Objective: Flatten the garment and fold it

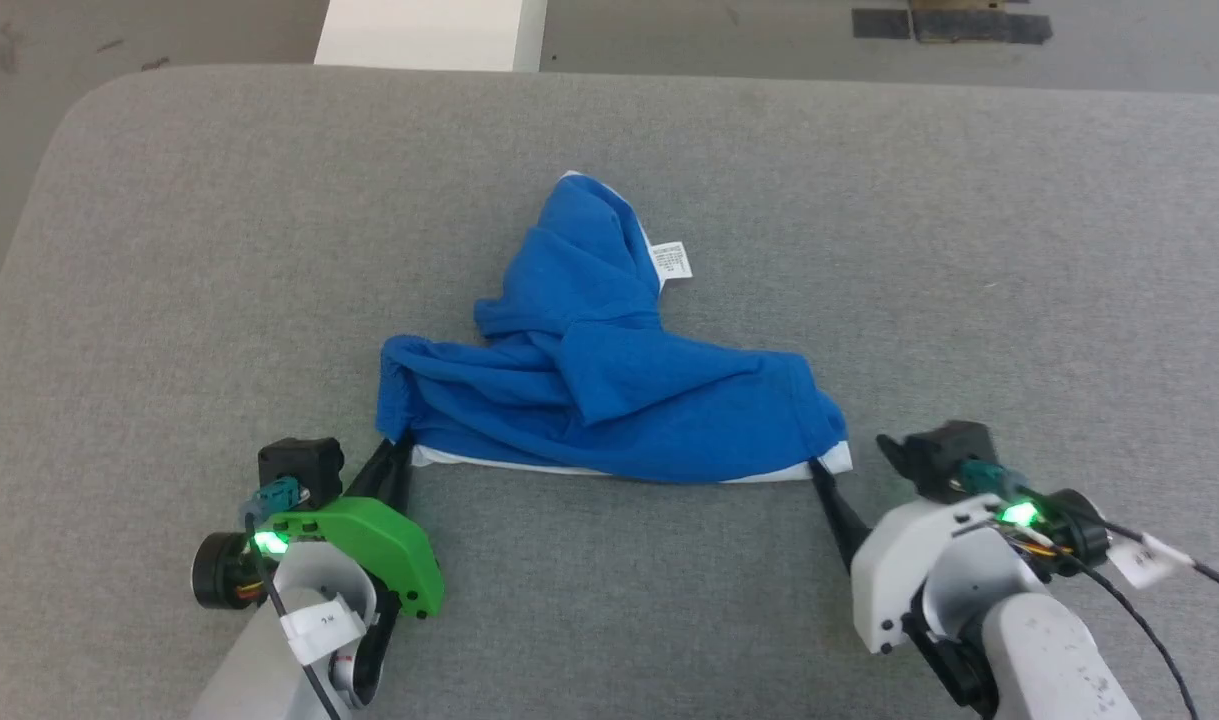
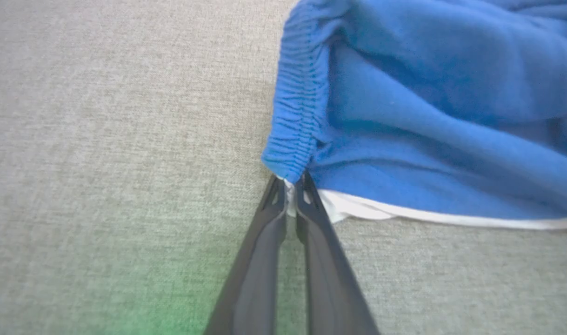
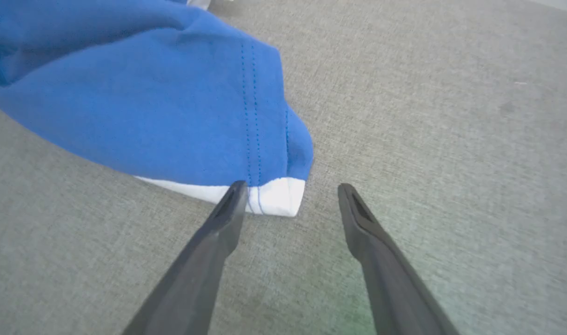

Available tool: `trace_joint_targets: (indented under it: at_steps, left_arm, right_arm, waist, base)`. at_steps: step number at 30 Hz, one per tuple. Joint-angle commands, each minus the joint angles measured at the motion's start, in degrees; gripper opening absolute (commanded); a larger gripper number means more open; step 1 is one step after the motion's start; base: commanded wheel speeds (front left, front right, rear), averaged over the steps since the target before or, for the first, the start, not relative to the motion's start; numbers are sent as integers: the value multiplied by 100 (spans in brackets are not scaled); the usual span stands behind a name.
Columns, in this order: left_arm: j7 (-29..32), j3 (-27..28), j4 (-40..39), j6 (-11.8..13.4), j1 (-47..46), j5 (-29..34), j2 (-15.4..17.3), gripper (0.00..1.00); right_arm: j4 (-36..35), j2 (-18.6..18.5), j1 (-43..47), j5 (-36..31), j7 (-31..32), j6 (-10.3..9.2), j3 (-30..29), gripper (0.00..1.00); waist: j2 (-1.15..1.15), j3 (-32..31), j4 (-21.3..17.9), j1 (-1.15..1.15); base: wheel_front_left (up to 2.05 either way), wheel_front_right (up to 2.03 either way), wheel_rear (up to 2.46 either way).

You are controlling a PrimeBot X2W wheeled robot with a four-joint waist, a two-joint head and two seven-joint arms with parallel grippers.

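Blue garment lying bunched mid-table, one near corner pinched, the other loose.
The left gripper is clamping its narrow jaws on the white band, while the right gripper is gaping wide at the near right corner, gripping nothing. Pulling now would likely drag the cloth sideways instead of stretching it. The far flap, with its label, is lying twisted over the middle. A white block is standing beyond the grey table, well apart.

The garment lies at the middle of the worktop, my left end effector at its near-left corner, my right end effector at its near-right.
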Motion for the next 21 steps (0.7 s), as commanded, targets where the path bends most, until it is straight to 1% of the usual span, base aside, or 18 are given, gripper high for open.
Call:
trace_joint_targets:
  at_steps: [1,4,7,8,9,10,16,18,21]
  left_arm:
    - [18,-18,34,31,50,-26,-9,0]
    - [18,-49,16,18,30,-31,-20,0]
    - [6,-75,21,8,36,-45,-32,0]
    - [5,-81,29,4,40,-52,-36,0]
    - [5,-89,39,-1,42,-59,-37,0]
    - [3,-94,46,-5,43,-64,-37,0]
    - [-57,-108,-9,-62,88,-104,15,0]
    - [-4,-116,-161,-163,97,-171,40,0]
    - [162,-69,-614,-358,51,-376,116,0]
  right_arm:
    - [107,0,-131,-2,160,-9,51,100]
    - [254,0,-229,-33,447,-9,64,100]
    - [380,0,-228,-86,865,-9,86,100]
    - [388,0,-218,-59,956,-9,107,49]
    - [385,0,-197,-11,1053,-9,137,32]
    - [373,0,-177,13,1118,-9,164,0]
    - [28,0,0,194,1181,-9,29,0]
    - [-210,0,65,278,1155,-9,-46,0]
    - [-670,0,83,274,1263,-9,-148,0]
  waist:
    - [0,58,61,0]
    - [0,93,105,0]
    - [0,108,128,0]
    - [0,108,132,0]
    - [0,106,134,0]
    - [0,100,132,0]
    - [0,-58,65,0]
    - [0,-126,34,0]
    - [0,-214,-14,0]
  base:
    - [0,0,0]
    - [0,0,0]
    - [0,0,0]
    - [0,0,0]
    - [0,0,0]
    - [0,0,0]
    - [0,0,0]
    - [0,0,0]
    - [0,0,0]
